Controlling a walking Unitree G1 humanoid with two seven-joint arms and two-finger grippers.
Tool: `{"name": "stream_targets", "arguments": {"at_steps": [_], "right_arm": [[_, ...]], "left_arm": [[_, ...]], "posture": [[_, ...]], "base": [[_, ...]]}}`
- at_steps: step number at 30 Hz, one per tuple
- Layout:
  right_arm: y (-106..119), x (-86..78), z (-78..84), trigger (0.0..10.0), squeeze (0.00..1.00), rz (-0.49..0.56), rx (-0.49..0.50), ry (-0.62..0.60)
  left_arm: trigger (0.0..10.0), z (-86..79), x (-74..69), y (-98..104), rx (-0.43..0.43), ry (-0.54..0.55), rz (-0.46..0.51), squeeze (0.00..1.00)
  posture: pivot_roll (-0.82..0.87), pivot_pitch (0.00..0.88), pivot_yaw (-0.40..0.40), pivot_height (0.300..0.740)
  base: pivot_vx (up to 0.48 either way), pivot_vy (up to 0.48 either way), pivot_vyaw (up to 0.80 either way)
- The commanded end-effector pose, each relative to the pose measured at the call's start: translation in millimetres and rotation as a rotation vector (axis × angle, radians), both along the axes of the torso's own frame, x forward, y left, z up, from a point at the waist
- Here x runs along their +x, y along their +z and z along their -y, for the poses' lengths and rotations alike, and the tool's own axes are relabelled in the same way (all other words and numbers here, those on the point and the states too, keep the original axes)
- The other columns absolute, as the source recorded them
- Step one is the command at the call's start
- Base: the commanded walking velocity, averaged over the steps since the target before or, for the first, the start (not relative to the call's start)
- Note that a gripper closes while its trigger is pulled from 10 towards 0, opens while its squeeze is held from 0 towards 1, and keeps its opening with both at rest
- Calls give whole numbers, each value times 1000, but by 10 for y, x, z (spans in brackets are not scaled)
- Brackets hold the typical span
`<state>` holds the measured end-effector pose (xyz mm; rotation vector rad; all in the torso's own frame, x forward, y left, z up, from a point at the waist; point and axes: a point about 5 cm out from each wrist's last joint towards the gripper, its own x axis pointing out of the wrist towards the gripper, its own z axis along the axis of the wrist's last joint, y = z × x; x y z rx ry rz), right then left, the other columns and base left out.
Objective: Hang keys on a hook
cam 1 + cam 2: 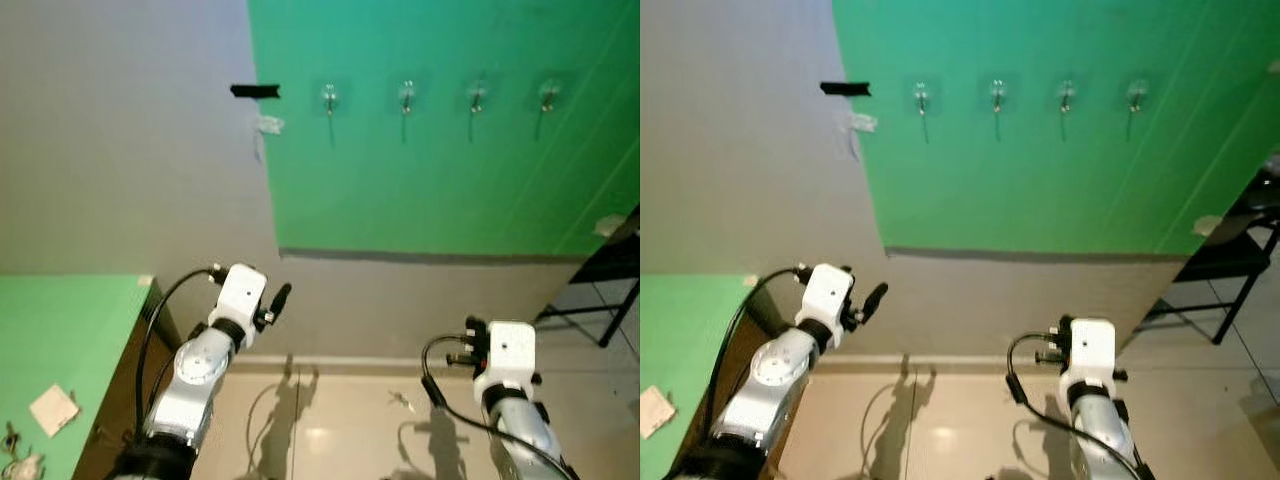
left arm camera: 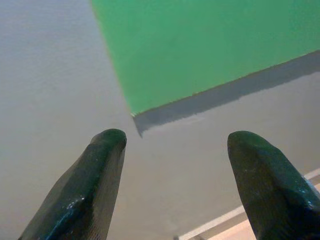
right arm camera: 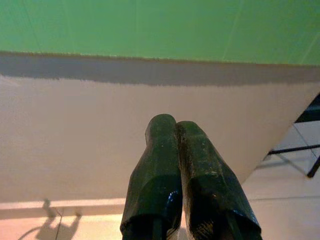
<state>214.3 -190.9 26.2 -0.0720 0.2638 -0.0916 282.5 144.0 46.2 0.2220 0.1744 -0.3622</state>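
- Far left in my head view I've got the green desk (image 1: 70, 330), with a small white paper scrap (image 1: 54, 409) on it and some little clutter (image 1: 15, 455) at the corner that could be the keys, but it's too small for me to tell.
- Left gripper (image 2: 175, 145) is raised in front of the grey wall, jaws spread wide with nothing between them; the wrist cam looks right at the lower corner of the green panel (image 1: 440, 130).
- Up on the wall there's a strip of black tape (image 1: 254, 91) at the panel's left edge, and a crumpled bit of clear tape (image 1: 268, 126) just below it.
- Four hooks (image 1: 329, 98) run in a row across the top of the green panel, all bare.
- There's a small item (image 1: 400, 401) on the tiled floor between my two arms, near the baseboard. Can't make out what it is.
- Right gripper (image 3: 176, 125) is held low, pointed at the wall under the panel, jaws pressed together, holding nothing.
- Far right, a black metal frame (image 1: 600, 290) stands on the floor.
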Motion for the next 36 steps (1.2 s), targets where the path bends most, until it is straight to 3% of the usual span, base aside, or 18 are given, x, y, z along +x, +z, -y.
{"name": "stream_targets", "arguments": {"at_steps": [1,9,13,21,36], "right_arm": [[80,93,-36,10000,0,44,5,7],[109,195,-19,10000,0,68,22,-10],[111,230,-30,10000,0,65,30,-5],[123,380,-116,10000,0,60,46,51],[161,424,-175,10000,0,75,26,116]], "left_arm": [[10000,33,19,35,-15,3,10,0],[10000,50,29,44,-25,2,10,0],[10000,58,36,44,-24,6,7,0],[10000,108,94,53,22,8,10,0],[10000,179,18,-34,96,2,8,0]], "posture": [[-148,0,49,722],[-142,0,46,722],[-139,0,44,722],[-133,0,45,722],[-128,0,27,722]], "base": [[0,458,0],[0,472,0],[0,480,773],[0,0,726],[0,0,725]]}}
